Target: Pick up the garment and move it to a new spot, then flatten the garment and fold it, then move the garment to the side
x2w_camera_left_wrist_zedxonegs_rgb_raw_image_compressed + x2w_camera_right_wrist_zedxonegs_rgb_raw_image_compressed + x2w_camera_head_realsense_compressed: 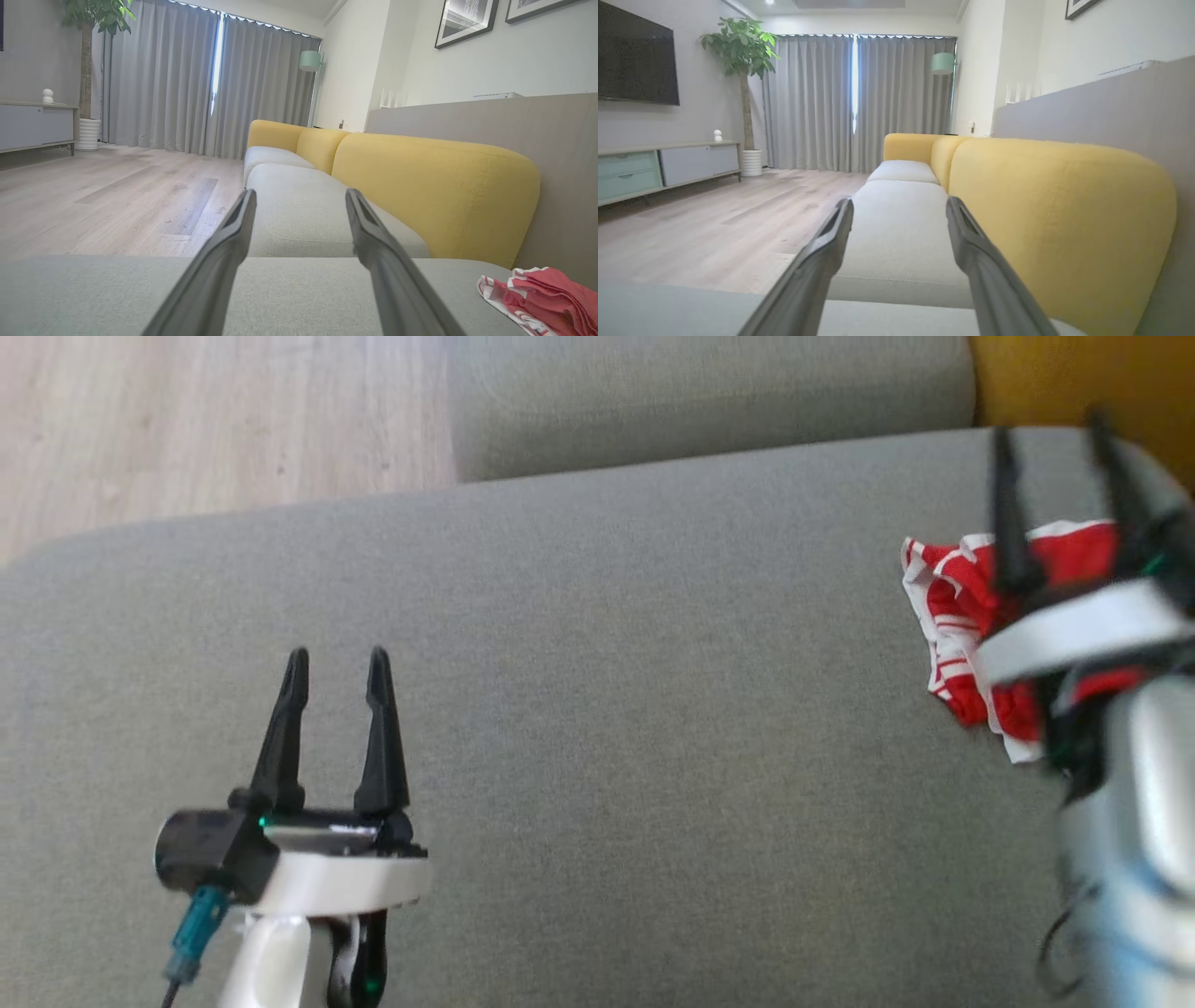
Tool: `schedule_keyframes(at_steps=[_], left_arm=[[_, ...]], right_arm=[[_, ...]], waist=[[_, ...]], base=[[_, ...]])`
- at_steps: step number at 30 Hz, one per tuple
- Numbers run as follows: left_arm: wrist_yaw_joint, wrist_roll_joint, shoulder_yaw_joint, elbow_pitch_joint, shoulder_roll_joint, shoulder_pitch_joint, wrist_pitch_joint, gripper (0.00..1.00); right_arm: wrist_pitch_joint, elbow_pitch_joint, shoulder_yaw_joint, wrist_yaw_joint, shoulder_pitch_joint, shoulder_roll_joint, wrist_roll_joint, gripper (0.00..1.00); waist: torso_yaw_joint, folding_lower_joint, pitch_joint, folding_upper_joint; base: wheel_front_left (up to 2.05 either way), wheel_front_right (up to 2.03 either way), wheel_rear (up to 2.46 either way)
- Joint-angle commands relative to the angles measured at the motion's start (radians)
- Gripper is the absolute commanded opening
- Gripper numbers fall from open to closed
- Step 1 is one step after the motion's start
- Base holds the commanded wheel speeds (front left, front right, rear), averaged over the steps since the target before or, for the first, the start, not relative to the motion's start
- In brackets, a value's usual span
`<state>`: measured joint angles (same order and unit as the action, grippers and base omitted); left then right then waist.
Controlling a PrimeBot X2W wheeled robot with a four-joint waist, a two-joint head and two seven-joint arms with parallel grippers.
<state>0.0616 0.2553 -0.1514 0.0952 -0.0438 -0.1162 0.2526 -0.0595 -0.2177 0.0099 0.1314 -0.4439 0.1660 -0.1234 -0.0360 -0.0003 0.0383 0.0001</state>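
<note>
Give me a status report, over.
Left gripper, right gripper: jaws open, empty. Garment crumpled on grey cushion beside right gripper. No obstruction seen.

Garment (957,607): red, white stripes and trim; behind right gripper (1052,434).
Seat cushion (597,644): grey-green weave, under left gripper (338,663).
Both grippers: black fingers (280,747), white casing.
Backrest (434,186): mustard yellow, right of left gripper.
Floor (117,196): pale wood grain, to its left.
Curtains (177,79): grey, beyond it.
</note>
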Motion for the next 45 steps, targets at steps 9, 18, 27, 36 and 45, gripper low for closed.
schedule_keyframes(at_steps=[9, 18, 27, 36, 45], left_arm=[[-0.019, 0.012, 0.039, -0.016, -0.006, 0.035, 0.009, 1.00], [-0.028, 0.044, 0.035, 0.015, -0.006, 0.093, 0.009, 1.00], [-0.012, 0.064, 0.044, 0.036, -0.006, 0.110, 0.009, 1.00], [-0.009, 0.078, 0.049, 0.056, -0.006, 0.104, 0.009, 1.00], [-0.011, 0.115, 0.054, 0.076, -0.006, 0.102, 0.009, 1.00]], right_arm=[[-0.153, 0.005, -0.007, -0.001, 0.207, -0.114, -0.048, 1.00], [-0.202, -0.079, 0.044, -0.001, 0.307, -0.115, -0.126, 1.00], [-0.202, -0.039, 0.055, -0.001, 0.331, -0.116, -0.128, 1.00], [-0.202, -0.036, 0.059, -0.001, 0.330, -0.116, -0.121, 1.00], [-0.202, -0.051, 0.071, -0.001, 0.327, -0.116, -0.125, 1.00]], waist=[[0.029, 0.0003, -0.053, -0.0001], [0.039, 0.0003, -0.071, -0.0001], [0.040, 0.0003, -0.076, -0.0001], [0.045, 0.0003, -0.071, -0.0001], [0.042, 0.0003, -0.073, -0.0001]], base=[[0.00, 0.00, 0.00], [0.00, 0.00, 0.00], [0.00, 0.00, 0.00], [0.00, 0.00, 0.00], [0.00, 0.00, 0.00]])
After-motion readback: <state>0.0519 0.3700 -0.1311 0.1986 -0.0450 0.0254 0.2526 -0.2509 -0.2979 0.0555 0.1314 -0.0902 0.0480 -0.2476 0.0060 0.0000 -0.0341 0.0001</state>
